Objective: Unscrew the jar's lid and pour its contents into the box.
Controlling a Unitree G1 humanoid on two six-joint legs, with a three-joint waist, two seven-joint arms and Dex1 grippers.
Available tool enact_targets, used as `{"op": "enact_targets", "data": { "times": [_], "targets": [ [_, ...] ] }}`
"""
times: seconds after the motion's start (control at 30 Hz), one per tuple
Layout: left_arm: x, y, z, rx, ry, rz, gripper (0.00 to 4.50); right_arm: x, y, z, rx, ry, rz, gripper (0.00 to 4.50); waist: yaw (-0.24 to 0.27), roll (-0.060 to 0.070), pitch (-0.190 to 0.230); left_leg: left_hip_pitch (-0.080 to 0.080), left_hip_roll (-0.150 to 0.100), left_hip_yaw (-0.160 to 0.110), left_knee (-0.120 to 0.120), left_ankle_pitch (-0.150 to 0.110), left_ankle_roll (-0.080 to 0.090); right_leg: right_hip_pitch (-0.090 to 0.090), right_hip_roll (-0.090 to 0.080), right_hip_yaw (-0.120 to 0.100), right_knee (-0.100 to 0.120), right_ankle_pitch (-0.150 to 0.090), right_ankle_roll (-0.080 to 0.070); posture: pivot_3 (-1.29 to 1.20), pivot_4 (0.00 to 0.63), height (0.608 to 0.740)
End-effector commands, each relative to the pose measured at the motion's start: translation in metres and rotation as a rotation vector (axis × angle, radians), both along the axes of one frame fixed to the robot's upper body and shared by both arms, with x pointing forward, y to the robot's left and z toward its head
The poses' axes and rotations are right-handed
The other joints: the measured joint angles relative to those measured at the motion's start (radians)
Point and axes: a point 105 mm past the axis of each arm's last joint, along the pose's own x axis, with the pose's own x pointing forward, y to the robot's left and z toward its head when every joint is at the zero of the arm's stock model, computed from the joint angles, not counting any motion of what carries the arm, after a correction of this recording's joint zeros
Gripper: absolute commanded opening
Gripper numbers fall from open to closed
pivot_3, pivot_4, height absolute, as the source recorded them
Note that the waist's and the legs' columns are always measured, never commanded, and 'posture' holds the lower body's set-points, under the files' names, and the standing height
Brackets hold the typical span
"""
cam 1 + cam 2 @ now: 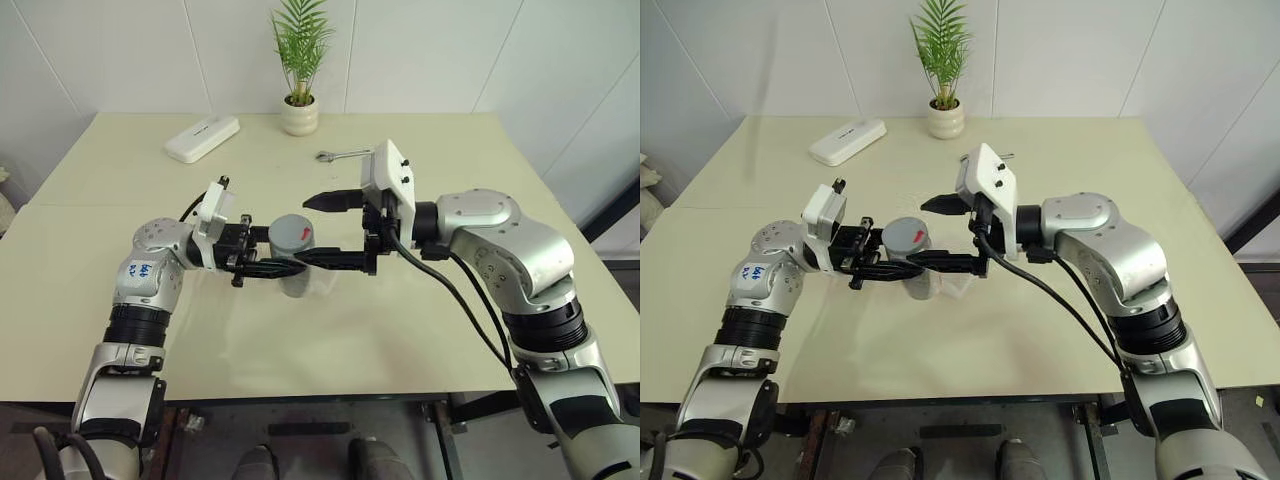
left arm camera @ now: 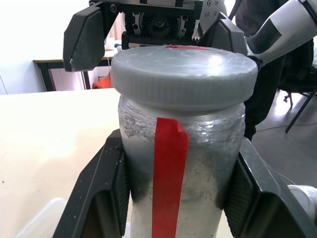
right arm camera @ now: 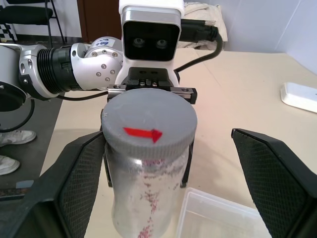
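**Jar clamped in left jaws, right jaws spread around the lid**

Item 1, the jar [image 1: 293, 262]: silvery-grey cylinder with a red stripe down its side, standing upright above the middle of the bench [image 1: 120, 160], held off the surface. The left gripper [image 1: 268, 262] is reaching in level from the robot's left, its jaws clenched on the jar's body, one black finger pressing each side just under the cap.

Item 2, the lid [image 3: 149, 130]: grey ribbed disc with a red mark on top, sitting square on the jar, screwed on. The right gripper [image 1: 322, 228] is coming in level from the opposite side, its jaws released and standing wide. In the right wrist view one finger is lying close beside the lid's rim while the other is standing well apart from it; neither is seen gripping.

Item 3, the box [image 3: 220, 218]: clear shallow plastic container, resting on the bench just beside and below the jar's base.

Item 4, surroundings: a white oblong device [image 1: 202, 138], a potted plant [image 1: 299, 112] and a metal wrench [image 1: 340, 154] are lying toward the far edge, well apart from the jar. The bench is offering bare surface on both sides and toward the near edge
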Motion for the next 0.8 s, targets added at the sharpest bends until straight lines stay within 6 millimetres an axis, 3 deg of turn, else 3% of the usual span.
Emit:
{"op": "enact_targets", "data": {
  "times": [0.03, 0.37, 0.8],
  "targets": [
    [-0.014, -0.002, 0.001, 0.016, -0.04, -0.097, 2.0, 0.003, -0.019, 0.017, 0.053, -0.053, -0.098, 4.22, 0.001, 0.0, 0.0, 0.0, 0.0, 0.0, 0.0, 0.0, 0.0, 0.0, 0.0, 0.0, 0.0, 0.0, 0.0, 0.0, 0.15, 0.74],
    [-0.012, -0.001, 0.001, 0.015, -0.035, -0.088, 2.0, -0.005, -0.028, 0.013, 0.027, -0.034, -0.115, 4.22, -0.001, 0.0, 0.0, 0.0, 0.0, 0.0, 0.0, 0.0, 0.0, 0.0, 0.0, 0.0, 0.0, 0.0, 0.0, 0.0, 0.15, 0.74],
    [-0.007, -0.006, 0.002, 0.012, -0.024, -0.106, 2.0, -0.012, -0.021, 0.031, 0.104, -0.031, -0.09, 4.22, 0.0, 0.0, 0.0, 0.0, 0.0, 0.0, 0.0, 0.0, 0.0, 0.0, 0.0, 0.0, -0.001, 0.0, 0.0, 0.0, 0.15, 0.74]
  ]
}}
